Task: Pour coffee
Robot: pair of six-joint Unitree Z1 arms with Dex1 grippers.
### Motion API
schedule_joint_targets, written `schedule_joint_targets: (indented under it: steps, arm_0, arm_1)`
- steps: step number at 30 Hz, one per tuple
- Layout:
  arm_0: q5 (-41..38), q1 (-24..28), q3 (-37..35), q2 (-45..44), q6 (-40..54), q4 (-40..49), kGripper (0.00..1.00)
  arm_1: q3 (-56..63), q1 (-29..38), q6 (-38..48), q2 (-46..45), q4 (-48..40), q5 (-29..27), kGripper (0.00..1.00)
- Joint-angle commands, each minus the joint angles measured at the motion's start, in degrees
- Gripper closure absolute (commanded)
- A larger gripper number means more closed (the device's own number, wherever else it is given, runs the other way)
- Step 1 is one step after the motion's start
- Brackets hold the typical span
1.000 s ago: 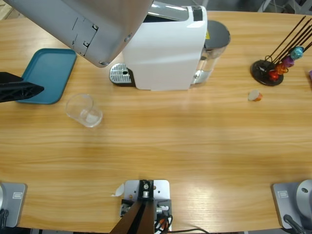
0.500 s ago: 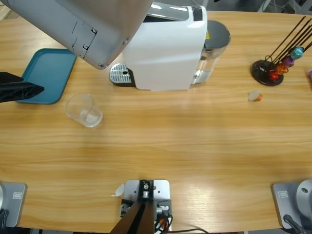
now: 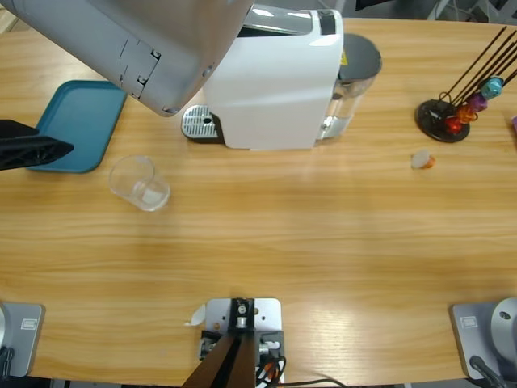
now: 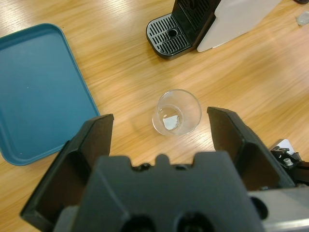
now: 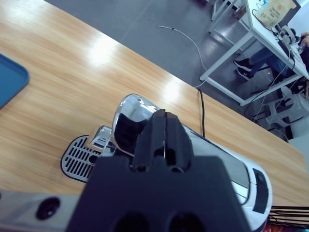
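Overhead, I see a clear tumbler (image 3: 140,183) standing upright on the wooden table (image 3: 323,234), just below the teal tray (image 3: 74,124) and left of the white coffee machine (image 3: 275,81). I can see no coffee in it from here. A black gripper tip (image 3: 32,150) pokes in from the left edge, near the tray, and a big silver arm (image 3: 137,44) crosses the upper left, over the machine's top. A small capsule (image 3: 422,159) lies to the right, near the capsule rack (image 3: 452,113).

Through the left wrist camera, my left gripper (image 4: 159,130) hangs above the tumbler (image 4: 176,112), jaws spread wide and holding nothing. The glass looks clear, with no dark liquid I can make out. The tray (image 4: 38,92) sits beside it, and the machine's drip grate (image 4: 171,35) is farther up.

Through the right wrist camera, my right gripper (image 5: 164,126) has its jaws pressed together with nothing between them, poised over the machine's chrome top (image 5: 133,113). The grate (image 5: 79,157) shows below.
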Motion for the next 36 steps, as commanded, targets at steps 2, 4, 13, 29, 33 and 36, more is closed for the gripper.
schedule_joint_targets:
  steps: [2, 4, 13, 29, 33, 36]
  arm_0:
    - [-0.44, -1.25, 2.0, 1.5, 0.39, -0.57, 0.17]
    - [-0.36, -1.25, 2.0, 1.59, 0.36, -0.57, 0.17]
    - [-0.36, -1.25, 2.0, 1.73, 0.36, -0.57, 0.17]
    - [0.52, -1.51, 1.83, 2.66, 0.27, -0.62, 0.17]
    - [0.45, -1.51, 1.83, 2.91, 0.27, -0.66, 0.17]
    - [0.43, -1.51, 1.79, 3.01, 0.27, -0.66, 0.17]
  arm_1:
    - [6.86, 1.46, 2.32, 14.1, 1.2, 5.55, 1.0]
    - [6.86, 1.52, 2.6, 14.27, 1.09, 5.64, 1.0]
    - [7.21, 1.52, 3.99, 14.89, 0.53, 6.2, 1.0]
    - [4.23, 1.24, -1.37, 6.26, 7.51, 7.71, 0.527]
    - [3.05, -0.93, -1.76, 1.3, 9.48, 8.33, 0.117]
    - [0.92, -2.54, -1.76, -1.25, 11.81, 8.05, 0.076]
